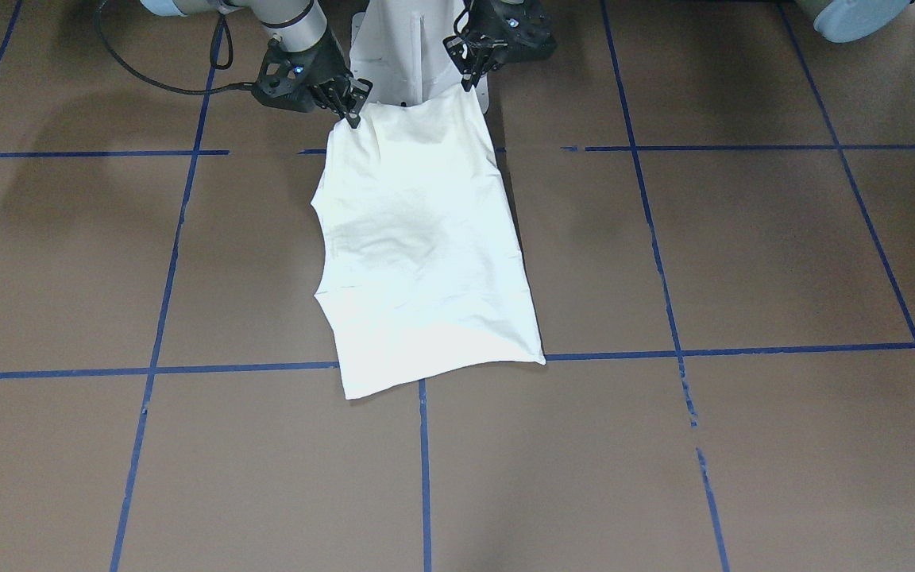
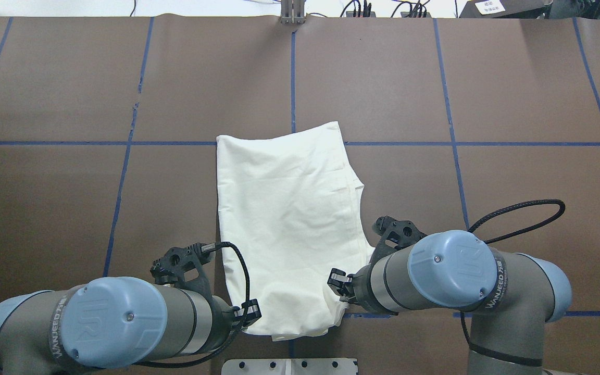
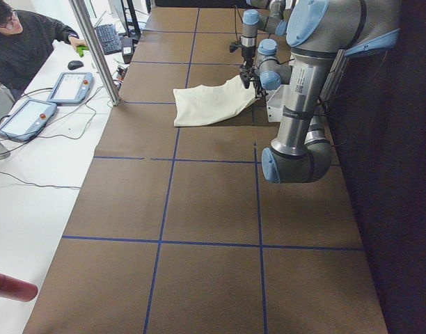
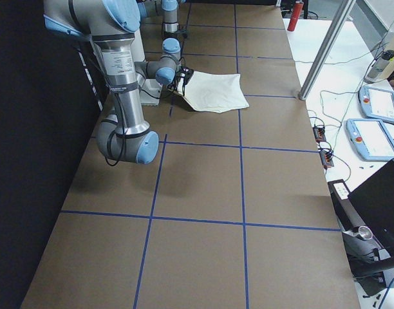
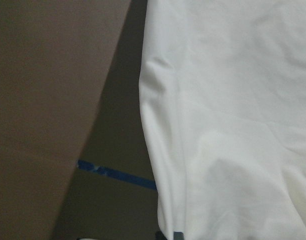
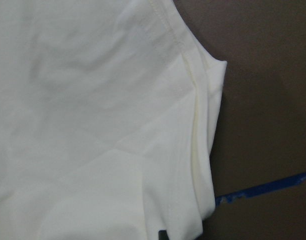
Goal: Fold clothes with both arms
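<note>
two near corners of the cream shirt are pinched, one in each of my grippers. my left gripper has its black fingers closed on the corner beside the white pedestal, and my right gripper is clamped on the other corner, so that edge hangs lifted off the brown table. the front-facing camera shows those fingertips; from overhead my own grey wrists and pale-blue joint caps cover only part of my grippers. my wrist cameras give what the wide views cannot: soft matte knit with shallow creases, a stitched double seam running down the layered edge on the right, a smooth rounded fold on the left, and strips of blue tape on the table beneath. the face that shows is plain cream. farther out the cloth slopes down to lie flat as a rough rectangle with a small notch on my right side. its far hem rests about on a cross line of tape, the far corner on my right just past it.
</note>
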